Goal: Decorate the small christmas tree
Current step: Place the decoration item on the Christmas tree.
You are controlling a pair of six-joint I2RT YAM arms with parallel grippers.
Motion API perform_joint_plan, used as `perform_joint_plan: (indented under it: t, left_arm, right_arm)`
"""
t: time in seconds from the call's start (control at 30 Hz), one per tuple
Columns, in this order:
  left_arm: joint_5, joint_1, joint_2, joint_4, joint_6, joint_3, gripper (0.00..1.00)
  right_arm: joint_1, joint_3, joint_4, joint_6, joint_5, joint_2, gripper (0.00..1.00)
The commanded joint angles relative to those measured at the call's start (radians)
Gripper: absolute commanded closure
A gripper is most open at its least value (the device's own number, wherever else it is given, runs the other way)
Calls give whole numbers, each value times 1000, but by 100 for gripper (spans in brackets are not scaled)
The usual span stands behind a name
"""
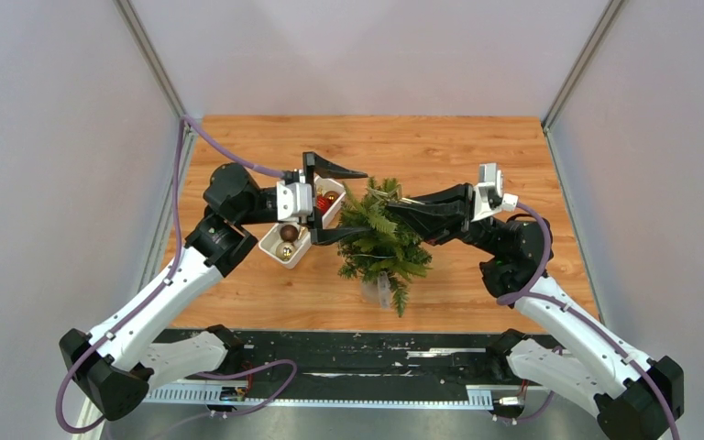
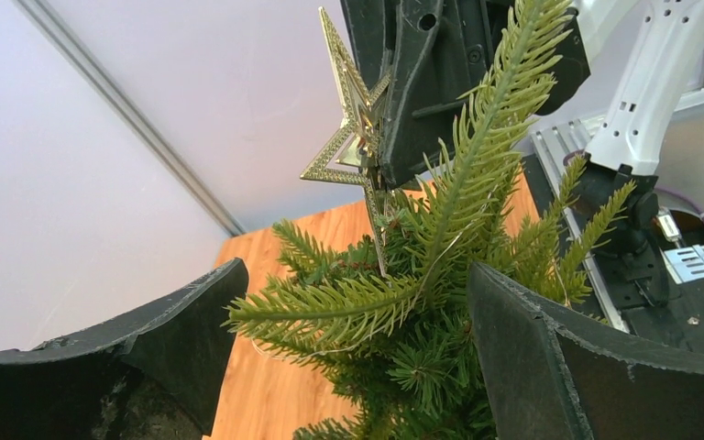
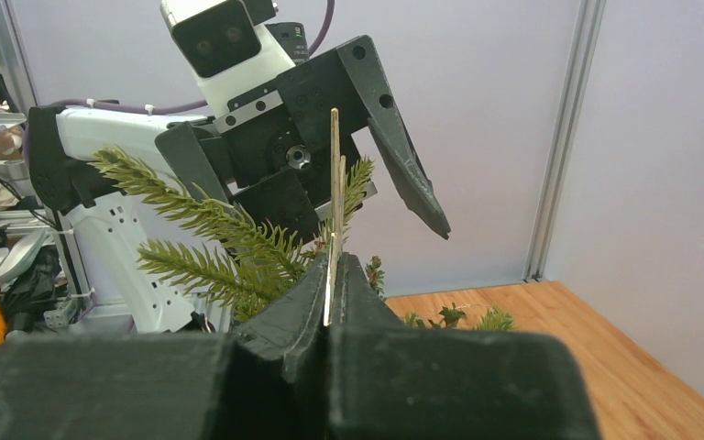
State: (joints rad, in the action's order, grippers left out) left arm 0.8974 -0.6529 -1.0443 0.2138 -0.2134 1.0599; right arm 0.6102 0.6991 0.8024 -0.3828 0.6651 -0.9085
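Observation:
The small christmas tree [image 1: 380, 240] stands mid-table, a bushy green fir. My right gripper [image 1: 401, 207] reaches over its top from the right and is shut on a flat gold star [image 2: 352, 139]. In the right wrist view the star [image 3: 335, 183] shows edge-on, pinched between the closed fingers of the right gripper [image 3: 334, 264]. My left gripper [image 1: 341, 202] is open wide on the tree's left side, one finger behind and one in front. In the left wrist view the tree's branches [image 2: 367, 307] fill the gap between the open fingers [image 2: 550, 357], which grip nothing.
A white tray [image 1: 269, 241] lies left of the tree, under the left wrist, holding brown, gold and red baubles [image 1: 290, 233]. Grey walls close in the wooden table on three sides. Both arm bases sit at the near edge.

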Motion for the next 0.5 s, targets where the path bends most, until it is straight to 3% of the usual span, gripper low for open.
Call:
perform_joint_plan:
  t: [0.0,0.1,0.23,0.47]
  left_arm:
    - [-7,2,23,-14,-34,41,3]
    - [-10,2,28,-11,-38,35,2]
    - [-14,2,32,-4,-41,29,1]
    - [-14,2,39,1,-49,19,1]
  right_arm:
    - [5,-20,-180,10,68,-35,100]
    - [6,-1,-215,20,63,-41,96]
    - [5,27,-249,24,61,-45,78]
    - [5,56,-259,27,59,-46,74]
